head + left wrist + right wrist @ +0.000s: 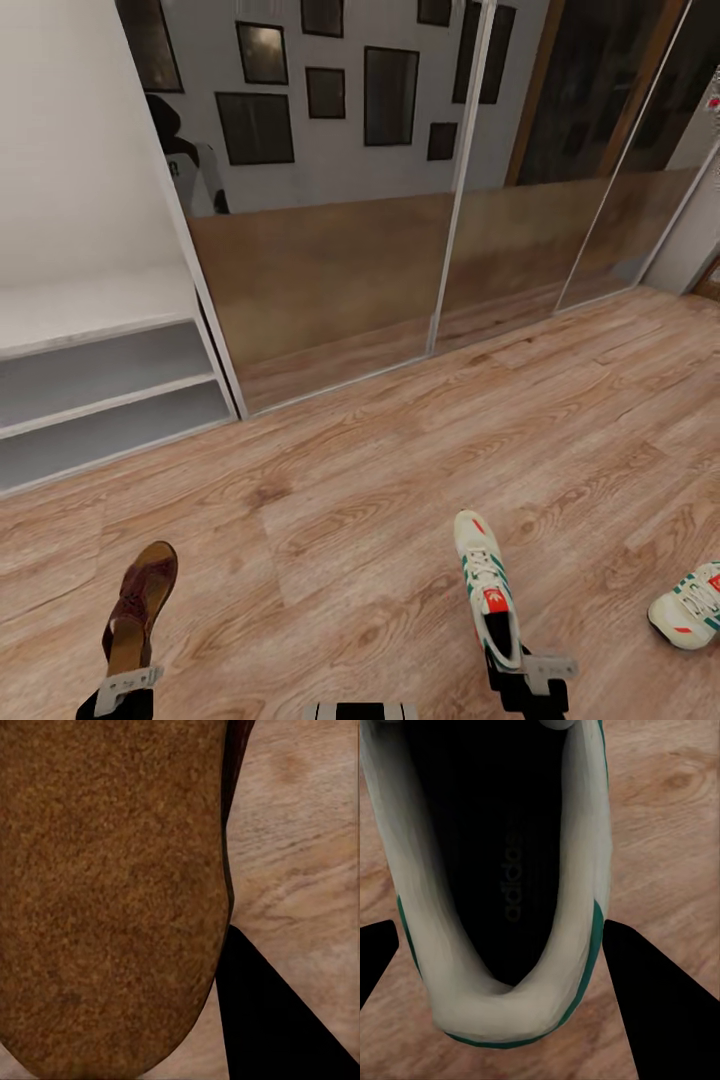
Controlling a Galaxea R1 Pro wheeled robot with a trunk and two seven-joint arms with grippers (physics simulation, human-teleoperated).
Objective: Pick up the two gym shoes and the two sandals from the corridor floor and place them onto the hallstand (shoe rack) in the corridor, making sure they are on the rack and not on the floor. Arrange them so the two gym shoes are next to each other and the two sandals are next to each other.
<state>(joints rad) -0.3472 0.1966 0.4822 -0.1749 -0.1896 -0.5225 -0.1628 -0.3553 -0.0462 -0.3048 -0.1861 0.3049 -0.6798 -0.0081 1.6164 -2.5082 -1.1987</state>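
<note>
Nearest the head camera, at seven o'clock, the left gripper (118, 690) is clamped on the heel of a flat brown sandal with maroon straps (140, 605), toe pointing to twelve; the left wrist view shows its tan footbed (112, 892) close up. At ten o'clock stands the pale grey hallstand with two low open shelves (100, 400), beside mirrored sliding panels (330, 270). At five o'clock the right gripper (530, 680) grips the heel of a white, green-striped gym shoe (488, 585); its dark opening (502, 870) faces the right wrist camera. At four o'clock a second gym shoe (690, 605) lies on the wood-plank corridor floor (350, 480), apart from both grippers.
</note>
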